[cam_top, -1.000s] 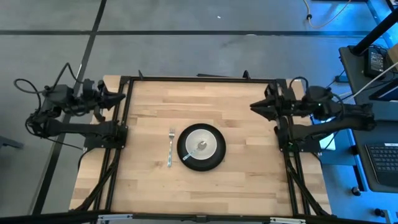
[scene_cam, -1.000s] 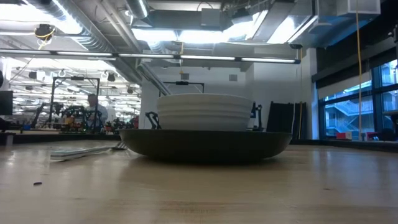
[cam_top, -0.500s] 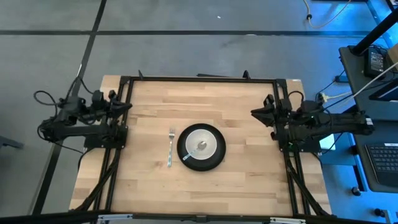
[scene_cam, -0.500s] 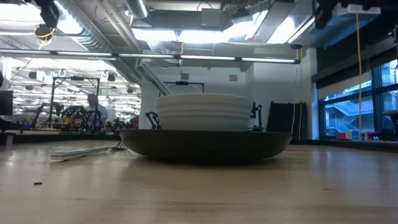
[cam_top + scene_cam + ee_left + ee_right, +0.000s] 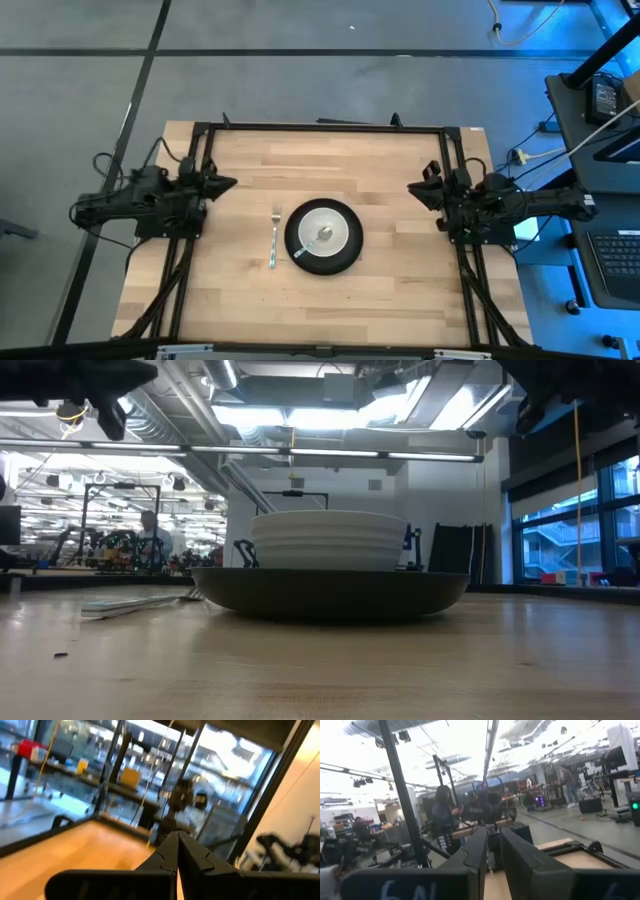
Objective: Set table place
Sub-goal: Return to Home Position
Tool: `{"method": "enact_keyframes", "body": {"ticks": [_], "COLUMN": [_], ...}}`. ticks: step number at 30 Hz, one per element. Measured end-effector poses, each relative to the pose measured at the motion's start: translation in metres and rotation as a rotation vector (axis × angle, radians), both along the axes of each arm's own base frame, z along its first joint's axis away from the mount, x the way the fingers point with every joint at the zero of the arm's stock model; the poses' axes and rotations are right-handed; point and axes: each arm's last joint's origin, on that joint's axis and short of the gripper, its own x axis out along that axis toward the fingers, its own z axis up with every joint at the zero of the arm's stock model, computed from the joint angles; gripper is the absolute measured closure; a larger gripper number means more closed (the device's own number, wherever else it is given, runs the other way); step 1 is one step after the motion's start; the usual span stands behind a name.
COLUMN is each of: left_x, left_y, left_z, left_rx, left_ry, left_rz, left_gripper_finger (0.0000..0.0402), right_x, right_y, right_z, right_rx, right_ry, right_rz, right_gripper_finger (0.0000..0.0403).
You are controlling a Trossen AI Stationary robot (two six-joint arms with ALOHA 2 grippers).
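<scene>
The table of pale wood planks fills the middle of the high view, edged by a black frame. Just below its centre sits a black plate with a white bowl standing on it. A spoon lies in the bowl, its blue handle end reaching over the rim toward the lower left. A fork lies flat on the wood just left of the plate, apart from it and with its tines toward the top of the frame.

The left gripper hangs over the table's left edge at mid-height, well apart from the dishes. Its fingers are pressed together to a point and hold nothing. The right gripper is over the right edge at about the same height, also well clear of the plate. Its fingers stand a narrow slit apart, and nothing is between them.

In the low view the plate and bowl fill the middle, with the fork at the left. A person shows far back at the left.
</scene>
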Motion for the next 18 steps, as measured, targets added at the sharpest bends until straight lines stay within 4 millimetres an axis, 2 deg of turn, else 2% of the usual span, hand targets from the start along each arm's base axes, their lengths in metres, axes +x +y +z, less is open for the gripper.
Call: {"method": "enact_keyframes", "body": {"ticks": [5, 8, 13, 18], "left_x": [0.012, 0.015, 0.021, 0.022], "left_y": [0.001, 0.000, 0.000, 0.000], "left_z": [-0.021, -0.027, -0.048, -0.050], "left_rx": [-0.017, 0.004, -0.013, -0.025], "left_ry": [-0.079, -0.166, -0.155, -0.133], "left_rz": [-0.016, -0.054, -0.081, -0.073], "left_gripper_finger": [0.0401, 0.0401, 0.0401, 0.0401], "right_x": [-0.003, -0.004, -0.006, -0.006], "right_y": [0.000, 0.000, 0.000, 0.000], "right_z": [-0.008, -0.015, -0.025, -0.038], "right_rx": [-0.008, 0.000, 0.004, 0.016], "right_ry": [-0.042, -0.034, -0.058, -0.073], "right_rz": [-0.003, 0.001, 0.002, 0.005], "right_gripper_finger": [0.0345, 0.0345, 0.0345, 0.0345]}}
